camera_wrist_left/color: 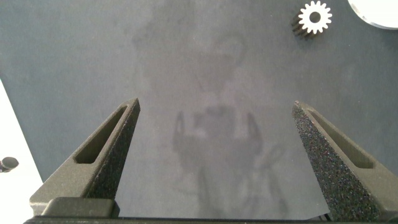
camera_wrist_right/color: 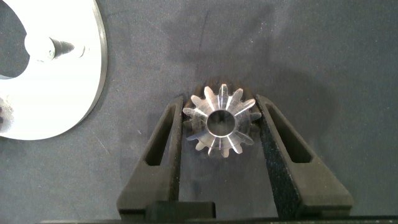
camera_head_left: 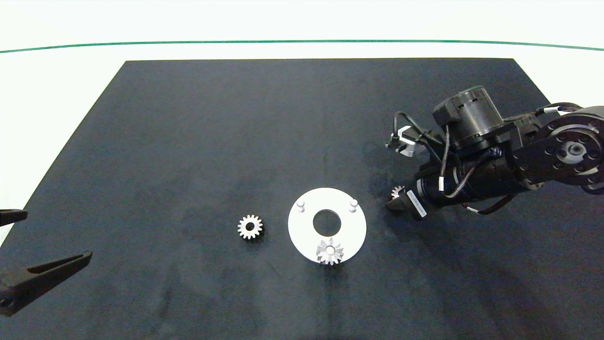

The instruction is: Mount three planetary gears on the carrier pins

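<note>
With one gear [camera_head_left: 330, 251] seated on the white disc [camera_head_left: 302, 236], the right gripper [camera_wrist_right/color: 221, 122] clamps a second while the third [camera_head_left: 249, 227] waits, left gripper [camera_wrist_left/color: 214, 134] spread idle.

Right gripper [camera_wrist_right/color: 221, 124]: fingers close against both sides of a gear [camera_wrist_right/color: 220, 128] lying on the dark mat [camera_head_left: 188, 141]; no spare room between them. Just beside it, the white disc [camera_head_left: 302, 226]. Two bare pins [camera_head_left: 300, 205] [camera_head_left: 353, 203] stand on the disc's nearer and farther edge; a seated gear [camera_head_left: 330, 251] blocks the third.
Beyond the disc: loose gear [camera_head_left: 249, 227], alone on open mat.
Left gripper [camera_wrist_left/color: 214, 155]: fingers wide apart, bare mat between and ahead; the loose gear lies well ahead.
</note>
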Controlling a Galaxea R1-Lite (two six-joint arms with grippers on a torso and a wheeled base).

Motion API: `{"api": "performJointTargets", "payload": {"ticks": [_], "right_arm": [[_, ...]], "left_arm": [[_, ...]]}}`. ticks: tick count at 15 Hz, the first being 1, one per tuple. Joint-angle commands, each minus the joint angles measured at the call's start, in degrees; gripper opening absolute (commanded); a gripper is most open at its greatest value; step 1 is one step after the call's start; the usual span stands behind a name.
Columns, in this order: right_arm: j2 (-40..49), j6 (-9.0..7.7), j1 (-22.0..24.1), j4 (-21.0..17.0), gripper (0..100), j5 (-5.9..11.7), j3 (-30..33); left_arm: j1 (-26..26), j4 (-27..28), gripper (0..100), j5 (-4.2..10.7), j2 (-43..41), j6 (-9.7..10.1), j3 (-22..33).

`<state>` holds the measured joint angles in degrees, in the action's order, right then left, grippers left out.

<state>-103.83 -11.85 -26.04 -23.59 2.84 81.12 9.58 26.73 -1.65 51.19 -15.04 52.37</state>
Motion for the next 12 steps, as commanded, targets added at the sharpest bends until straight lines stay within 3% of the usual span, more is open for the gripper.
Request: {"api": "performJointTargets", "payload": {"ticks": [1,8,12], "right_arm": [[-0.1,-0.1,0.0,-0.1,4,-0.38,-0.2],[4.5,-0.37,-0.6,-0.4,4,-0.38,-1.4],[7.6,-0.28,-4.5,-0.4,4,-0.38,-2.7]], "left_arm": [[0.0,0.2,100,-0.02,0.1,-0.07,0.0],[0.0,0.2,100,-0.02,-0.1,-0.07,0.0],[0.0,0.2,100,-0.02,-0.1,-0.07,0.1]]}}
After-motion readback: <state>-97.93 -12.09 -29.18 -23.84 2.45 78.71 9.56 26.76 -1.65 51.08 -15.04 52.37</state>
